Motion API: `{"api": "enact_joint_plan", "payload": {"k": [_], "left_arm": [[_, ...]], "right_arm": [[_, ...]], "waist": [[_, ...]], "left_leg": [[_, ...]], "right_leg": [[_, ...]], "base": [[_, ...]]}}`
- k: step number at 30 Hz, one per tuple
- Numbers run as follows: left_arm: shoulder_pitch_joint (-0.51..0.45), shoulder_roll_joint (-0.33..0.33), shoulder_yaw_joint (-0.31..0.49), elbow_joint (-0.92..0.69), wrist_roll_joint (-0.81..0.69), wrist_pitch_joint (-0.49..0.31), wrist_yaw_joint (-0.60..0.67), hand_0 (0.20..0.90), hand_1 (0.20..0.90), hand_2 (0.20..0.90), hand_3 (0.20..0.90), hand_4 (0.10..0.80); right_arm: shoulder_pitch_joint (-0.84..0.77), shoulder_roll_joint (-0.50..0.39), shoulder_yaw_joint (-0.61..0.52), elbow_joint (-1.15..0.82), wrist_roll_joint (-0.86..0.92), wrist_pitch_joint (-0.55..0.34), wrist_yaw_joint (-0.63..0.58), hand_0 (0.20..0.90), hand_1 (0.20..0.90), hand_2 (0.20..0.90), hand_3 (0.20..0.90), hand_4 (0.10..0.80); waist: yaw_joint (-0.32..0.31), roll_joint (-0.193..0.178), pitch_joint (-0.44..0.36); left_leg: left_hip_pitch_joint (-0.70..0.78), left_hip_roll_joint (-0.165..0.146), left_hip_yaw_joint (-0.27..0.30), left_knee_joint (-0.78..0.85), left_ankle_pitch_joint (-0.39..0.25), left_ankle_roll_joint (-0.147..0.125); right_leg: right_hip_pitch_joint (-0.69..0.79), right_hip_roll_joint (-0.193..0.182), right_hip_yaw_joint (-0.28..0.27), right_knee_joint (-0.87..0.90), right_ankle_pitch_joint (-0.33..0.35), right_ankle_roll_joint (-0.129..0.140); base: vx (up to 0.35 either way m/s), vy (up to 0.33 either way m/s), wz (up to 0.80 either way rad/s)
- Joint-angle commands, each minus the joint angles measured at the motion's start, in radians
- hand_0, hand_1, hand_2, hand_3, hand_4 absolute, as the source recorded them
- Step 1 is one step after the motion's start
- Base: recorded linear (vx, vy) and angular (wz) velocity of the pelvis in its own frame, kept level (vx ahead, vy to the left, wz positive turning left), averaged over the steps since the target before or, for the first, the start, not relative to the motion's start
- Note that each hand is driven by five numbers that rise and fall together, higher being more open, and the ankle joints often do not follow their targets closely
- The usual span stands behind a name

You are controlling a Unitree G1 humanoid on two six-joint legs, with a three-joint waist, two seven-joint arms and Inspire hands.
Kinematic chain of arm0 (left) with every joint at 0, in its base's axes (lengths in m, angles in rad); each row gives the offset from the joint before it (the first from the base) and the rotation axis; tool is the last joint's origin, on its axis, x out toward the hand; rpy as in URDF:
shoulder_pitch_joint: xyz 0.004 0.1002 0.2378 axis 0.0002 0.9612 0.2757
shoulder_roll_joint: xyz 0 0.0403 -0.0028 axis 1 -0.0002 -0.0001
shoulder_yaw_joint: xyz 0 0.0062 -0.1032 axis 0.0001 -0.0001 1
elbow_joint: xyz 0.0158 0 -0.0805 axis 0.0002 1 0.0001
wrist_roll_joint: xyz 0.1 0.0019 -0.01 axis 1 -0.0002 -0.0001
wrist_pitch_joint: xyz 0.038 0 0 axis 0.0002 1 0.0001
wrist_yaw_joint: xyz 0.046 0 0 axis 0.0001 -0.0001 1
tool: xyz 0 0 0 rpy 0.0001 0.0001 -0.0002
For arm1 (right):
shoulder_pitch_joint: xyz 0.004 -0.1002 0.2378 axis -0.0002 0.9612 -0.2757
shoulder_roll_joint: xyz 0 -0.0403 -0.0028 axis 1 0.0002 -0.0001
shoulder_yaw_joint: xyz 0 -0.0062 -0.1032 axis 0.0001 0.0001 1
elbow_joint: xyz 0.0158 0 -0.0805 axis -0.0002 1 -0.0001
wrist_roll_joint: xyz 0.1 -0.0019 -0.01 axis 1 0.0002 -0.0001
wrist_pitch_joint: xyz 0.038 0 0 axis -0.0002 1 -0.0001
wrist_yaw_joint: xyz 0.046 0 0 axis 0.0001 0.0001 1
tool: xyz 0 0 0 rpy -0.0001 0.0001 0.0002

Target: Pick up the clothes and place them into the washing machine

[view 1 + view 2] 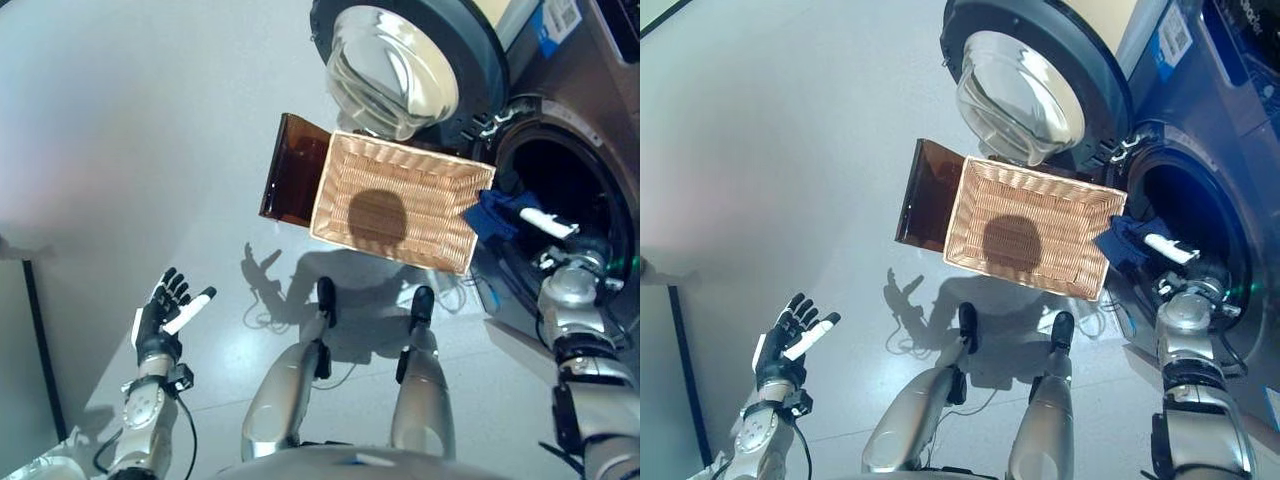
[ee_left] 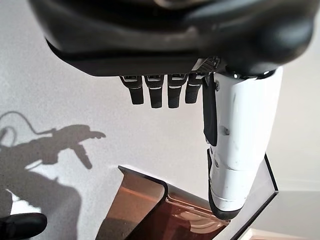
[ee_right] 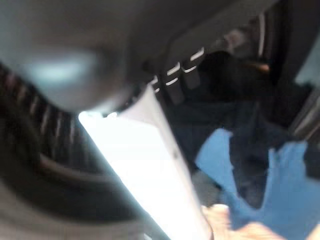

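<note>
Right eye view showed the right hand (image 1: 1170,252) at the washing machine (image 1: 1200,120) mouth, blue cloth (image 1: 1122,240) draped there (soft, limp; gather a fold); finger closure unclear. Left hand (image 1: 790,340) spread.

Plain grey floor under bright, uneven light

The smooth, pale grey floor (image 1: 150,130) fills most of the view and shines faintly. A dark strip (image 1: 40,330) runs along its lower left edge, with a lighter panel (image 1: 10,370) just beside it in the corner.
</note>
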Motion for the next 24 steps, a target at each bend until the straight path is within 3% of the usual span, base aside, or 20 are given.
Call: {"api": "enact_joint_plan", "payload": {"k": [1, 6, 10, 24], "left_arm": [[0.071, 0.041, 0.080, -0.072, 0.016, -0.100, 0.004, 0.900, 0.900, 0.900, 0.900, 0.800], [0.061, 0.039, 0.086, -0.079, 0.030, -0.098, -0.012, 0.900, 0.900, 0.900, 0.900, 0.800], [0.059, 0.043, 0.073, -0.092, 0.034, -0.098, -0.014, 0.900, 0.900, 0.900, 0.900, 0.800], [0.045, 0.046, 0.054, -0.097, 0.044, -0.091, -0.012, 0.900, 0.900, 0.900, 0.900, 0.800]], "right_arm": [[0.000, -0.193, 0.092, -0.115, -0.213, -0.048, -0.078, 0.900, 0.900, 0.900, 0.900, 0.800], [0.016, -0.242, 0.200, -0.114, -0.499, 0.025, -0.067, 0.900, 0.900, 0.900, 0.900, 0.800], [-0.046, -0.241, 0.280, 0.003, -0.582, 0.065, -0.083, 0.900, 0.900, 0.900, 0.900, 0.800], [-0.177, -0.234, 0.465, 0.121, -0.856, 0.209, -0.075, 0.900, 0.900, 0.900, 0.900, 0.800]], "waist": [[0.027, -0.029, -0.139], [0.031, -0.029, -0.138], [0.041, -0.026, -0.133], [0.050, -0.017, -0.096]], "left_leg": [[-0.061, 0.013, -0.045, 0.041, -0.041, -0.107], [-0.060, 0.014, -0.047, 0.041, -0.041, -0.106], [-0.062, 0.013, -0.050, 0.041, -0.040, -0.105], [-0.081, 0.011, -0.046, 0.046, -0.033, -0.104]], "right_leg": [[-0.077, 0.052, -0.033, 0.064, -0.044, -0.080], [-0.075, 0.053, -0.036, 0.061, -0.045, -0.079], [-0.076, 0.051, -0.038, 0.057, -0.043, -0.079], [-0.102, 0.051, -0.027, 0.062, -0.030, -0.081]], "base": [[0.000, 0.000, 0.00], [0.000, 0.000, 0.00], [0.000, 0.000, 0.00], [-0.008, 0.005, -0.01]]}}
